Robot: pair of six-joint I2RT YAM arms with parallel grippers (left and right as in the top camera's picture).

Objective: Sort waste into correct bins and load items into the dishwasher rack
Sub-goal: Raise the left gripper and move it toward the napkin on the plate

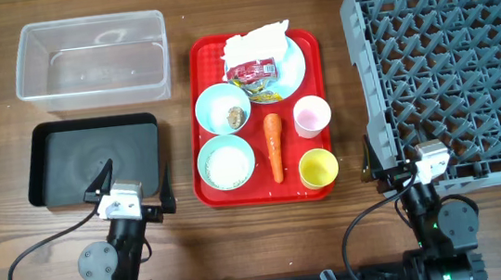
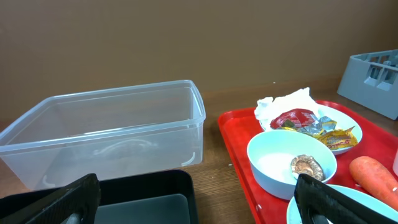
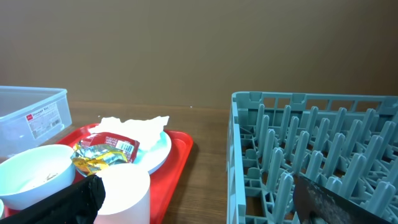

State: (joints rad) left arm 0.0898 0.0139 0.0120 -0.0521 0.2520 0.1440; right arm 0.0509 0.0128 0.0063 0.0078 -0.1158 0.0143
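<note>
Both claws are standing wide apart and gripping nothing: the left gripper (image 1: 133,178) is hovering over the near edge of the black tray (image 1: 94,161), the right gripper (image 1: 417,152) at the near left corner of the dishwasher rack (image 1: 447,54). Everything to be sorted is sitting on the red serving tray (image 1: 198,66) between them, with the clear tub (image 1: 89,24) lying beyond the black tray. The crumpled napkin (image 1: 258,38) is looking light and soft, so pinching a raised fold should be enough. The red wrapper (image 1: 251,70) and yellow wrapper (image 1: 262,88) touching it are probably thin and slippery. The carrot (image 1: 274,145) is lying loose mid-tray, firm but tapered and liable to roll, best taken across its thicker half. The pink cup (image 1: 312,117) and yellow cup (image 1: 318,167) are standing upright, seemingly light and stiff, inviting a grip over one wall. The brown lump (image 1: 236,116) is lying in the farther blue bowl (image 1: 214,100) and the rice (image 1: 227,166) in the nearer blue bowl (image 1: 206,154), its grains too small to pick cleanly. The plate (image 1: 297,72) is mostly hiding under napkin and wrappers, no spoon is showing, and the rack is running off the frame.
</note>
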